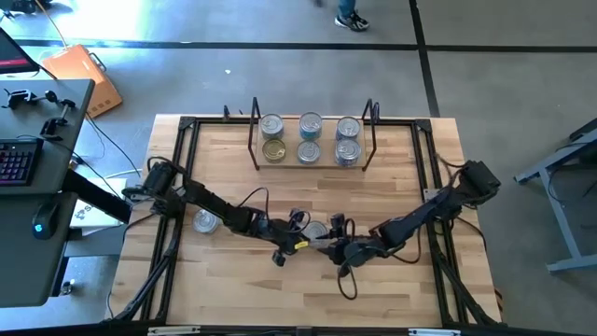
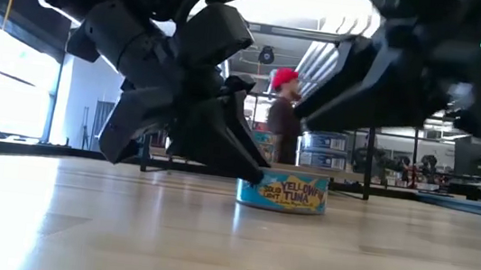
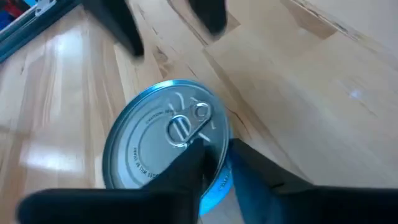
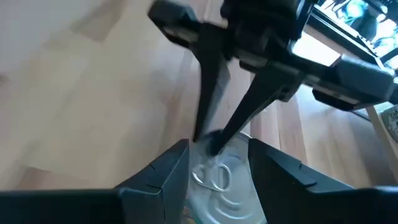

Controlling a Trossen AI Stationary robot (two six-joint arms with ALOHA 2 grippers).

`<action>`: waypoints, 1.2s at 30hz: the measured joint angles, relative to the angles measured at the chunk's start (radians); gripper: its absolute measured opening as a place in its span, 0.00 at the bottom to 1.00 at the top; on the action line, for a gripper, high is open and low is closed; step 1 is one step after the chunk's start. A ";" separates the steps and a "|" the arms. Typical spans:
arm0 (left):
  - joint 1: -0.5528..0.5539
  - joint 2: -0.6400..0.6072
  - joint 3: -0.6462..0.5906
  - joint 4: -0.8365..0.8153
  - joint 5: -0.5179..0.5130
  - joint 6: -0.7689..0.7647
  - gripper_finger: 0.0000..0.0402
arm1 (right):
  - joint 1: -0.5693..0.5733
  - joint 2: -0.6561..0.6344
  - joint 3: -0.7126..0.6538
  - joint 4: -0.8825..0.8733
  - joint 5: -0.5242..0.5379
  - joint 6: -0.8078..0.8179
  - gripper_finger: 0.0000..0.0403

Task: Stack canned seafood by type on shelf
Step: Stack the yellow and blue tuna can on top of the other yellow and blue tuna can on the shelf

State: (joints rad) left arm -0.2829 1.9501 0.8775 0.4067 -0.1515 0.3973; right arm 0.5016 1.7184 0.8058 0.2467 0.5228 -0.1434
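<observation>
A short tuna can (image 1: 316,229) with a silver pull-tab lid and a blue and yellow side (image 2: 284,193) stands on its base mid-table. My left gripper (image 1: 300,231) reaches it from the table's left and is shut on its rim (image 3: 217,158). My right gripper (image 4: 217,152) is partly open, coming from the table's right. Its two fingers hover above the can, clear of it. The shelf (image 1: 290,161) at the far edge carries several cans in three columns. My left gripper pinches the can's rim (image 3: 222,163) on the side toward the table's left. One finger (image 3: 186,171) lies over the lid and the other (image 3: 267,177) is outside the wall. The fingers slant down from the table's left (image 2: 242,158). The can stands level on the table.
One more silver-lidded can (image 1: 205,221) lies on the table under my left arm. A black frame (image 1: 182,187) runs round the tabletop. Bare wood lies between the grippers and the shelf. A person in a red cap (image 2: 281,112) stands in the room behind.
</observation>
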 joint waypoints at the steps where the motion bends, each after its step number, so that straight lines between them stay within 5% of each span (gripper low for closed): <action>1: 0.000 0.000 0.003 -0.003 0.001 -0.001 0.13 | 0.008 -0.014 0.007 -0.025 0.000 0.014 0.39; 4: 0.000 0.001 0.021 -0.014 0.003 -0.045 0.03 | 0.035 -0.058 0.021 -0.098 -0.001 0.048 0.39; 13: 0.008 -0.004 0.081 -0.035 0.022 -0.163 0.00 | 0.075 -0.119 0.027 -0.226 -0.004 0.128 0.40; 24: 0.038 -0.005 0.094 0.009 0.069 -0.330 0.00 | 0.035 0.011 0.024 -0.202 0.018 -0.089 0.64; 30: 0.047 -0.006 0.094 0.047 0.070 -0.369 0.00 | 0.035 0.088 0.023 -0.157 0.158 -0.124 0.65; 36: 0.045 -0.006 0.094 0.069 0.072 -0.382 0.00 | 0.036 0.103 0.023 -0.151 0.177 -0.062 0.62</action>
State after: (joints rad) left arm -0.2379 1.9438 0.9714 0.4756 -0.0794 0.0153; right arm 0.5373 1.8210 0.8288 0.0956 0.6993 -0.2059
